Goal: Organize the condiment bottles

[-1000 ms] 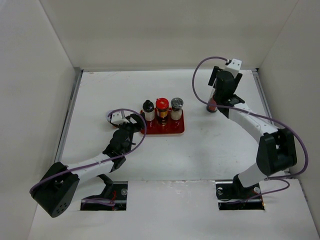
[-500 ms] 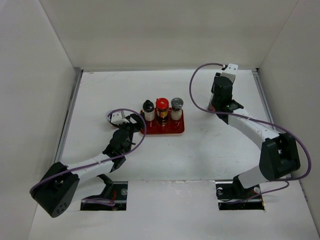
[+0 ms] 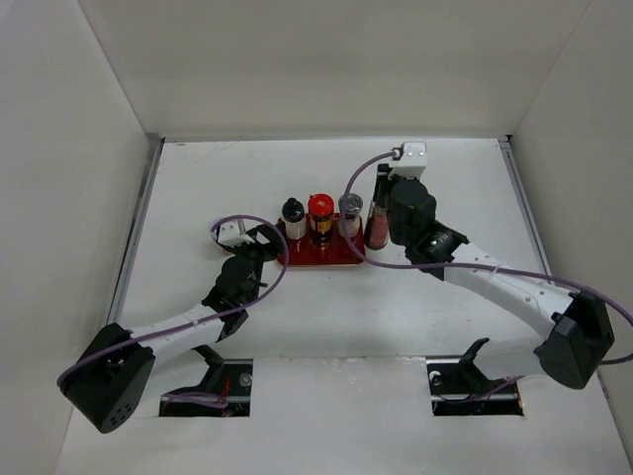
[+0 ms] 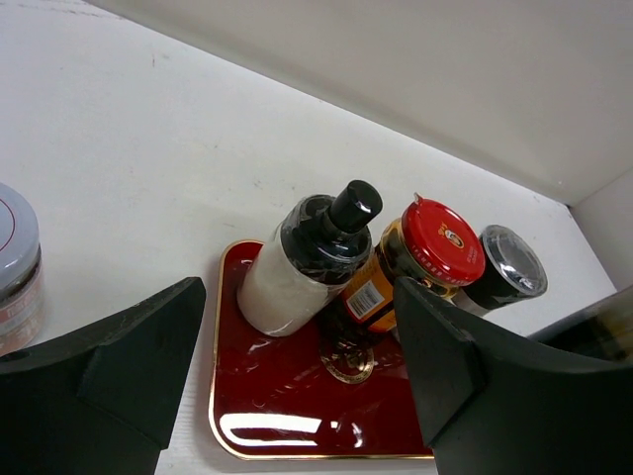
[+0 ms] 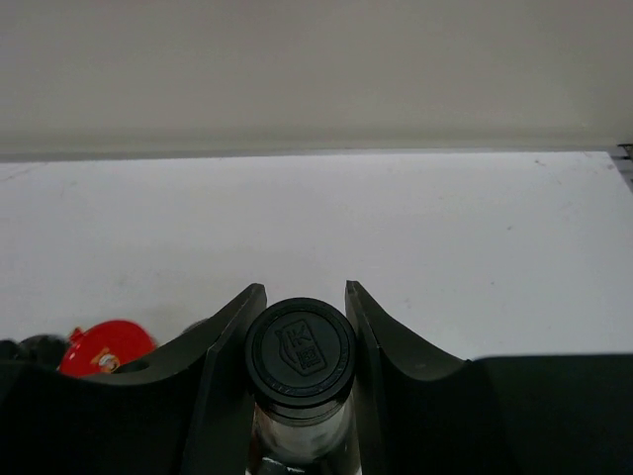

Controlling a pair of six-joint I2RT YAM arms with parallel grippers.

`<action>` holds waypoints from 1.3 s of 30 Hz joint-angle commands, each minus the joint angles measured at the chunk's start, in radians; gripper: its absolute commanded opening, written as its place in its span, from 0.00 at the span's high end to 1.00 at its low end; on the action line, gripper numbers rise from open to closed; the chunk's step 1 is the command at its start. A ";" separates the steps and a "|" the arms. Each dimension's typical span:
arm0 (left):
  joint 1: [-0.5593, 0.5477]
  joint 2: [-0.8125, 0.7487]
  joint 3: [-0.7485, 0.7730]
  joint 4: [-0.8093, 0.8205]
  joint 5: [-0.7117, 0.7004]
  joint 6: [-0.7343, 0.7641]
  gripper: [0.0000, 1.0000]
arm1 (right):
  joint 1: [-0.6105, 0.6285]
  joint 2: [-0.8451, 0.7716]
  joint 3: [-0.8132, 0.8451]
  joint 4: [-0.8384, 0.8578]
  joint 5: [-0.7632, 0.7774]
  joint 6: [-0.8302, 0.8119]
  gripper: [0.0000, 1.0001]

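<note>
A red tray holds three bottles in a row: a black-capped white bottle, a red-lidded jar and a grey-lidded jar. My right gripper is shut on the taller clear black-capped bottle, upright just right of the tray beside the grey-lidded jar. In the right wrist view its black cap sits between the fingers. My left gripper is open and empty at the tray's left edge. A pale-lidded jar stands left of it, hidden in the top view.
White walls close in the table on the left, back and right. The left wrist view shows the white bottle, red lid and grey lid close together at the tray's far side.
My right arm has swung left with the tall bottle, from the far right of the table to just beside the tray's right edge. The left arm has not moved.
</note>
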 commanded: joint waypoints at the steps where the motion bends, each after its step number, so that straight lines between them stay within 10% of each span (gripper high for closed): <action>1: 0.010 -0.009 -0.009 0.039 -0.002 -0.013 0.24 | 0.052 -0.011 0.073 0.097 0.002 -0.015 0.75; 24: 0.035 -0.021 -0.009 0.011 -0.022 -0.010 0.24 | 0.191 0.217 0.070 0.238 -0.109 0.055 0.72; 32: 0.055 -0.031 0.016 -0.068 -0.080 -0.005 0.24 | 0.199 0.133 -0.016 0.260 -0.097 0.072 0.14; 39: 0.050 -0.080 0.141 -0.358 -0.236 -0.004 0.23 | 0.241 -0.052 -0.177 0.283 -0.057 0.120 0.00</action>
